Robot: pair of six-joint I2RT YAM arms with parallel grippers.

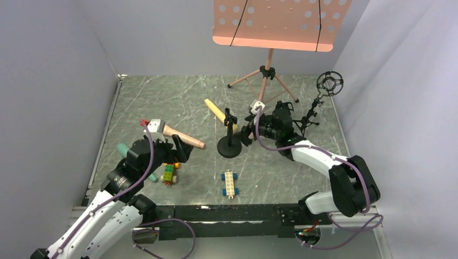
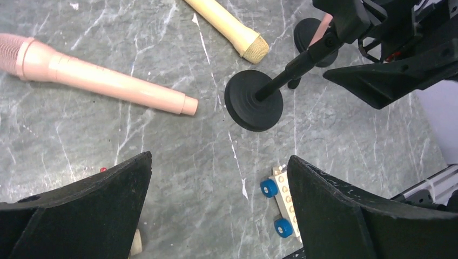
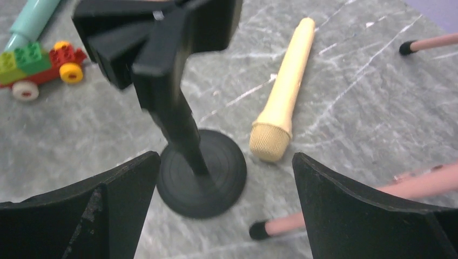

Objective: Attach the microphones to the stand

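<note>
- left fingers [image 2: 97, 216] spread wide, pinching nothing, over grey marble desk [image 1: 162, 97]
- right fingers [image 3: 351, 210] spread wide too, black round-based stand [image 1: 229, 147] just ahead of them, not touching
- pink tapered toy microphone [image 1: 183, 137] lies flat at 9 o'clock of stand
- pale yellow toy microphone [image 1: 216, 111] flat at 11 o'clock, near base
- teal-green toy microphone [image 1: 123, 149] further out at 9 o'clock, partly under left arm

Reads as smooth, matt plastic on pink microphone [image 2: 102, 75]; fine ribbing at head. Mesh-like grain on head of pale yellow microphone [image 3: 282, 94], smooth shaft. Matt black on stand base [image 3: 201, 172], concentric rings. Grey marbled table [image 2: 178, 162], low sheen.
</note>
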